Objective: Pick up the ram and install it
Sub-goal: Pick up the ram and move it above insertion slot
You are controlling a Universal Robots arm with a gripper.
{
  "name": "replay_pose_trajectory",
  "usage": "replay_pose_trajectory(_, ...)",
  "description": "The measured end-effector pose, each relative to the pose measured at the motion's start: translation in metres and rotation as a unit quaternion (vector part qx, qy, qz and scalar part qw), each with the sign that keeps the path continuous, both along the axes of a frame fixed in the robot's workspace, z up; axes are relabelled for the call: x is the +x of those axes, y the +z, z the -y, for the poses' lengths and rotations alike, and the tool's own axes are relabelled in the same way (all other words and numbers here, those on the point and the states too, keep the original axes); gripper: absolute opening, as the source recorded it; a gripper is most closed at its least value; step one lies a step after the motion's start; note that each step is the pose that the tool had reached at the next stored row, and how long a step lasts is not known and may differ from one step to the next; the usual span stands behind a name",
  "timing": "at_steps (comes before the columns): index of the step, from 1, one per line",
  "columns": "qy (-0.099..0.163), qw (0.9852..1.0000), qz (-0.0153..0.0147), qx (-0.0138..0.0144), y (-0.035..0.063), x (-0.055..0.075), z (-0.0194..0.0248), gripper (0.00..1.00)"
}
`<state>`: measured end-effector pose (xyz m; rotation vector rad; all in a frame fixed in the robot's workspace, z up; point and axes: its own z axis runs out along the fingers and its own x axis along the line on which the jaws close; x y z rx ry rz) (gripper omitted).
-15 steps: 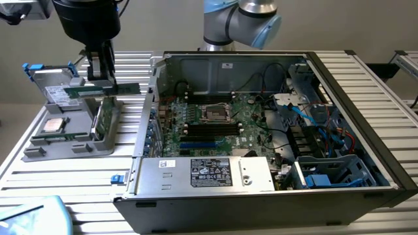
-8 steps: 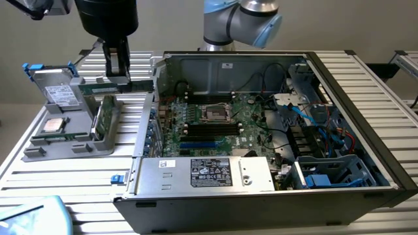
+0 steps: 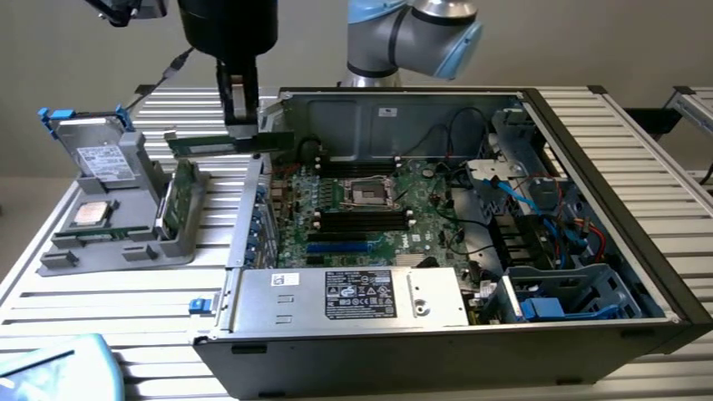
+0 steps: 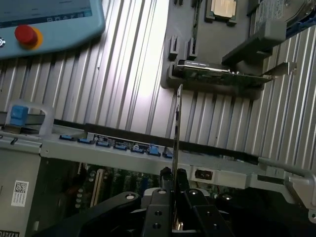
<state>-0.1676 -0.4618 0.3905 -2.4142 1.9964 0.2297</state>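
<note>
The ram (image 3: 229,144) is a thin dark-green stick, held level in the air with my gripper (image 3: 242,132) shut on its middle. It hangs over the left wall of the open computer case (image 3: 624,192), between the case and the grey parts holder (image 3: 112,242). In the wrist view the ram (image 4: 177,138) shows edge-on, clamped between the black fingers (image 4: 160,205) of my gripper (image 4: 176,190). The motherboard's long black slots (image 3: 356,222) lie lower and toward the exterior view's right of the stick.
The grey holder carries a broader green card with a metal bracket (image 4: 222,75), a processor (image 3: 89,214) and a drive (image 3: 106,163). A power supply (image 3: 356,296) fills the case front. A teach pendant (image 4: 44,19) lies on the slatted table (image 3: 123,301).
</note>
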Motion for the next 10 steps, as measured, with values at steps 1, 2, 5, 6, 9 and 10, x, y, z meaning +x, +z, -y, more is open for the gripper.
replay_pose_trajectory(1, 0.000, 1.0000, 0.0000, 0.0006, 0.0002, 0.005, 0.0000, 0.15)
replay_pose_trajectory(2, 0.000, 1.0000, 0.0000, 0.0011, 0.0003, 0.009, 0.0000, 0.15)
replay_pose_trajectory(5, 0.000, 1.0000, 0.0000, 0.0024, 0.0004, 0.023, 0.0000, 0.15)
replay_pose_trajectory(6, 0.000, 1.0000, 0.0000, 0.0027, 0.0005, 0.027, 0.0000, 0.15)
replay_pose_trajectory(9, 0.000, 1.0000, 0.0000, 0.0036, 0.0005, 0.041, 0.0000, 0.15)
replay_pose_trajectory(10, 0.000, 1.0000, 0.0000, 0.0040, 0.0005, 0.046, 0.0000, 0.15)
